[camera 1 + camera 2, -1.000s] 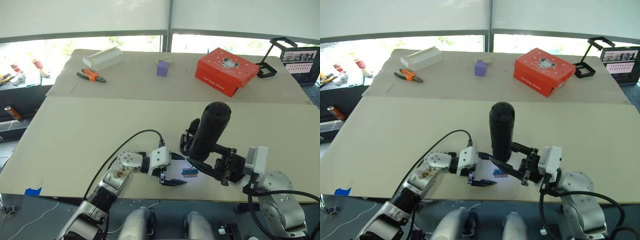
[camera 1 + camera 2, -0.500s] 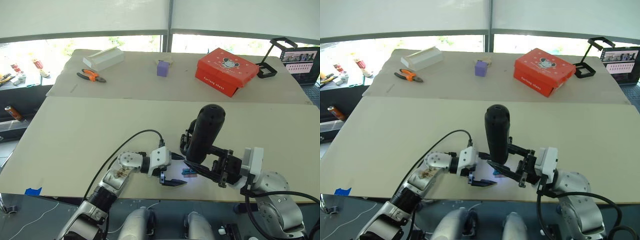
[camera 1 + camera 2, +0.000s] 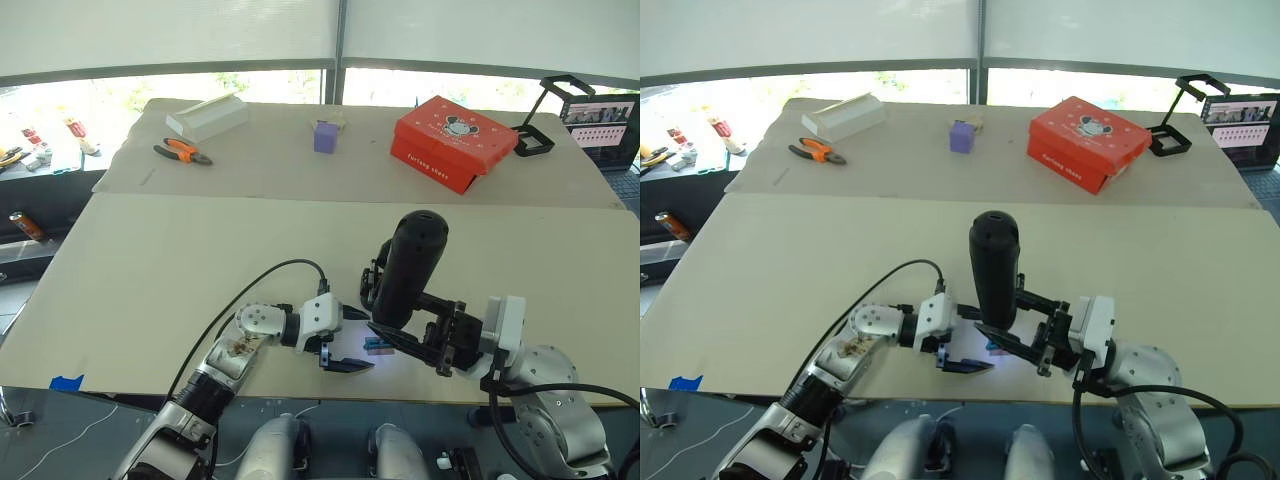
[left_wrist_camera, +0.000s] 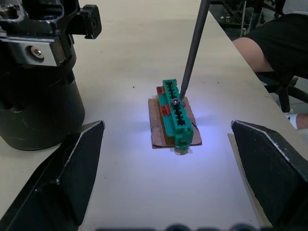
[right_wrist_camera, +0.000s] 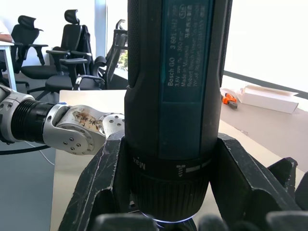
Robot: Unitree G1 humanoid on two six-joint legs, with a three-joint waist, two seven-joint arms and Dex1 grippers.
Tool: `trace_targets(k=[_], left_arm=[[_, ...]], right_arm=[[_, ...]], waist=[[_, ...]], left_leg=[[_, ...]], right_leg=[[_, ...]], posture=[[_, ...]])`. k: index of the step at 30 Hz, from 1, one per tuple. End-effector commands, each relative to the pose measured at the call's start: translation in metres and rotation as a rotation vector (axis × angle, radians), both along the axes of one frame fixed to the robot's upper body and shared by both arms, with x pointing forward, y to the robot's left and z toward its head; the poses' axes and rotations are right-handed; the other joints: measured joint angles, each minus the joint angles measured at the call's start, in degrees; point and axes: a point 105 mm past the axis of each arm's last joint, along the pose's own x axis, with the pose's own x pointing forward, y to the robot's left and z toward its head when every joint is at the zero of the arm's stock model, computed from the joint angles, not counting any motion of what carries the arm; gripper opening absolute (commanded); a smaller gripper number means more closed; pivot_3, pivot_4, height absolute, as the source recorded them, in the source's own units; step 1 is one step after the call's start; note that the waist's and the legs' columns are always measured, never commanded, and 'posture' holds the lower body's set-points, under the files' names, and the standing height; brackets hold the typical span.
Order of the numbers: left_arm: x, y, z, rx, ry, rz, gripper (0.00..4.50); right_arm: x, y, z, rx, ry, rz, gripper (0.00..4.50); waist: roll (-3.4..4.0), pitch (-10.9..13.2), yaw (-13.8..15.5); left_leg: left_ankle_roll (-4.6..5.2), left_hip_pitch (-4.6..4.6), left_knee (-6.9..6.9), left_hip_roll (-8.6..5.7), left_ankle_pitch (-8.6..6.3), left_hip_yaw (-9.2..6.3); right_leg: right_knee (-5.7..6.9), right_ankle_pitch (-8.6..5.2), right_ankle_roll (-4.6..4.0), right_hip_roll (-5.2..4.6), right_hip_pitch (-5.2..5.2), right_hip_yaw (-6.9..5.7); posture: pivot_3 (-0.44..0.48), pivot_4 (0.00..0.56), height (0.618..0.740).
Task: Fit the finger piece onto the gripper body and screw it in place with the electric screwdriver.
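Clamping the electric screwdriver (image 3: 408, 268) upright in my right gripper (image 3: 400, 335); its bit touches a green block (image 4: 176, 114). My left gripper (image 4: 168, 144) stands open around that block.

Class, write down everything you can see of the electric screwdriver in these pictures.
The electric screwdriver is a thick black cylinder, plastic by its look, with printed lettering. It stands nearly upright, clamped by the right gripper. Its thin metal bit slants down onto a screw in a small green block, lit by a bluish glow.
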Motion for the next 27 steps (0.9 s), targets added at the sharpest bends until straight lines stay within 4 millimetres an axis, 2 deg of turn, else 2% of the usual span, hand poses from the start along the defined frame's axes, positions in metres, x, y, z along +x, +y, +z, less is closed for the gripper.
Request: trace_targets(k=[1, 27], left_arm=[[-0.0095, -0.0046, -0.0128, 0.028, 0.041, -0.028, 4.46], [-0.0093, -0.006, -0.0127, 0.026, 0.044, -0.026, 4.46]], right_arm=[[-0.0041, -0.0013, 0.0113, 0.007, -0.06, -0.003, 1.94], [-0.0055, -0.0035, 0.0085, 0.003, -0.016, 0.013, 1.94]], waist=[[0.0, 0.0, 0.0], [0.0, 0.0, 0.14]], left_leg=[[0.0, 0.0, 0.0, 0.0, 0.0, 0.0], [0.01, 0.0, 0.0, 0.01, 0.0, 0.0]], right_leg=[[0.0, 0.0, 0.0, 0.0, 0.0, 0.0], [0.0, 0.0, 0.0, -0.01, 0.0, 0.01]], posture=[[0.0, 0.15, 0.74], [0.0, 0.15, 0.74]])
